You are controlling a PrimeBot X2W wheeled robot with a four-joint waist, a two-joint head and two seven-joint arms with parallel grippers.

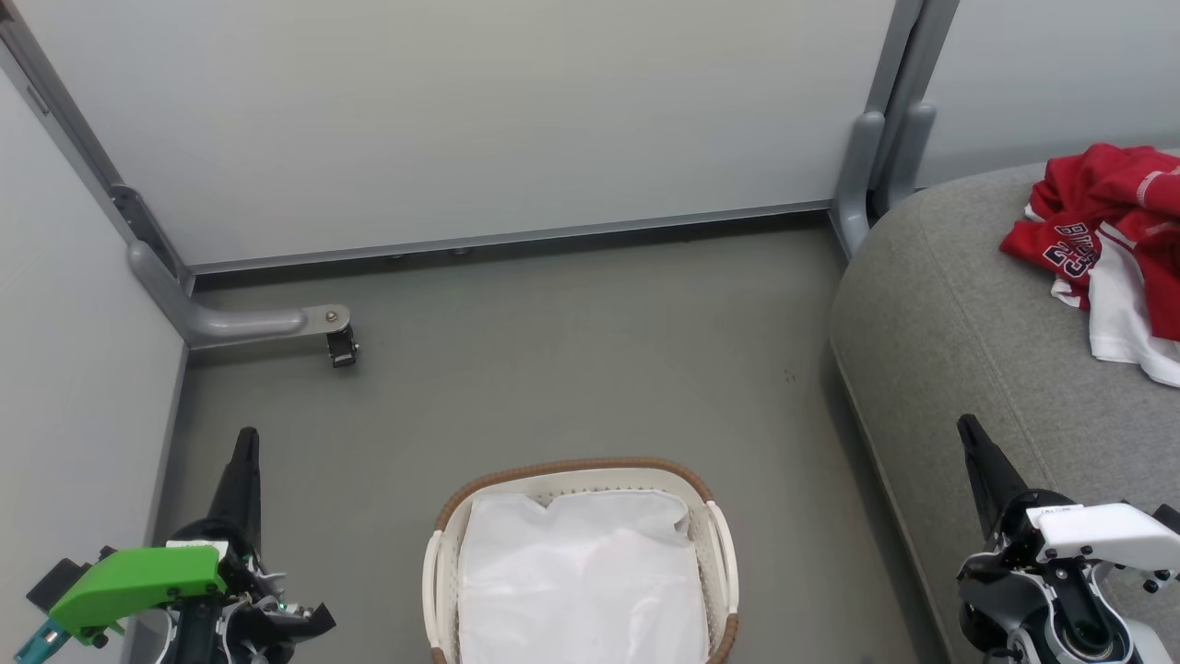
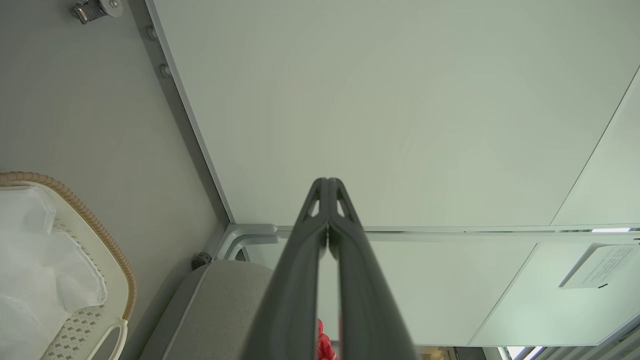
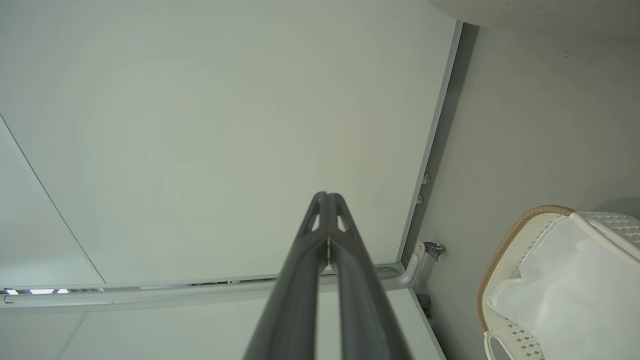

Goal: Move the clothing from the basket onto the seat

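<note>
Left tool point(image 1: 247, 435), right tool point(image 1: 966, 424) both pinched together (empty), grey floor point(image 1: 572, 369), pale walls point(image 1: 461, 120), clothing point(image 1: 1097, 212) on seat point(image 1: 940, 304)

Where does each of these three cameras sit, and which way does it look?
Head view: on the head, looking down at the floor, basket and seat with clothing; left gripper and right gripper show low.
Left wrist view: on the left wrist, looking along shut fingers at a wall.
Right wrist view: on the right wrist, likewise along shut fingers toward the wall.
Shared: all three show the basket.
</note>
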